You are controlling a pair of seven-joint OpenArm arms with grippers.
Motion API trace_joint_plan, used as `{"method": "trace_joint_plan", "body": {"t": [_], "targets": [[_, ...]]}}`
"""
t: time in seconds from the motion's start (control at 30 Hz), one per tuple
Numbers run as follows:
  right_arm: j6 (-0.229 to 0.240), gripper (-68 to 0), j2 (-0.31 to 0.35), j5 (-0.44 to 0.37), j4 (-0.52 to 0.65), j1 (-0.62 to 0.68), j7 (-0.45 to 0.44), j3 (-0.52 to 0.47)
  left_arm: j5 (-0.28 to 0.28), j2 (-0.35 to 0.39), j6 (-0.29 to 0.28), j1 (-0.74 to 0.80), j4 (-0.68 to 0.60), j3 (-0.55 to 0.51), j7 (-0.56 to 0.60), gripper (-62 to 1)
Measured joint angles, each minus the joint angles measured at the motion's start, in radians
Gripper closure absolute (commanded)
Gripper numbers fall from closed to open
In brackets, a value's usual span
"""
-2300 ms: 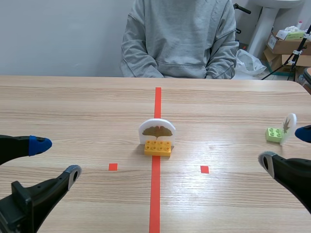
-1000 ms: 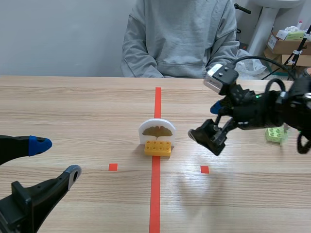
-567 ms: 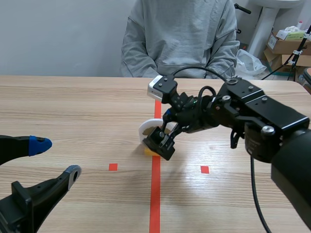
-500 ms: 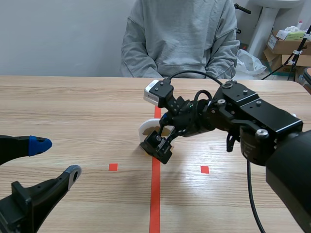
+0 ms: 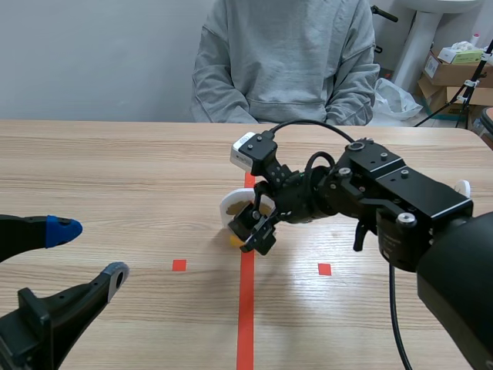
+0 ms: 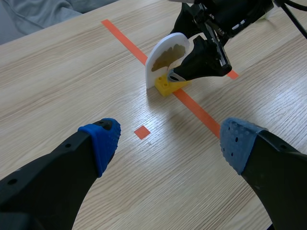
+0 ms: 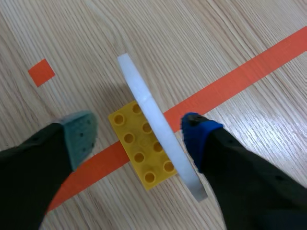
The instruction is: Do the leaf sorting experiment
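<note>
Pale wood table runs away from me to a person in a grey sweatshirt seated at its far edge. At the left, my left claw hangs well above the wood with its fingers spread wide, well apart from the leaf piece. At the middle, on the orange-red tape line, the white leaf plaque stands upright in its yellow brick. My right arm comes in from the right, and my right claw straddles plaque and brick, fingers half open and closing. The grey-green pad stands apart from the brick. The blue pad sits just beside the plaque's other side; whether it touches I cannot tell.
</note>
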State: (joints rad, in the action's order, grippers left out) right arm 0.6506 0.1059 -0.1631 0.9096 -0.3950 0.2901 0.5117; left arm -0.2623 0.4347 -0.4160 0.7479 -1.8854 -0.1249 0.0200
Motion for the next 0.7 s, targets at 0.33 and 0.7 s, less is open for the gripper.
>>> {"method": "trace_joint_plan", "body": {"t": [0.33,0.7], "targets": [[0.0,-10.6,0.002,0.0,0.0,0.001,0.0,0.0,0.0,0.0,0.0,0.0,0.0,0.0,0.0,-45.4],[0.0,-1.9,0.002,-0.001,0.0,0.0,0.0,0.0,0.0,0.0,0.0,0.0,0.0,0.0,0.0,-45.4]]}}
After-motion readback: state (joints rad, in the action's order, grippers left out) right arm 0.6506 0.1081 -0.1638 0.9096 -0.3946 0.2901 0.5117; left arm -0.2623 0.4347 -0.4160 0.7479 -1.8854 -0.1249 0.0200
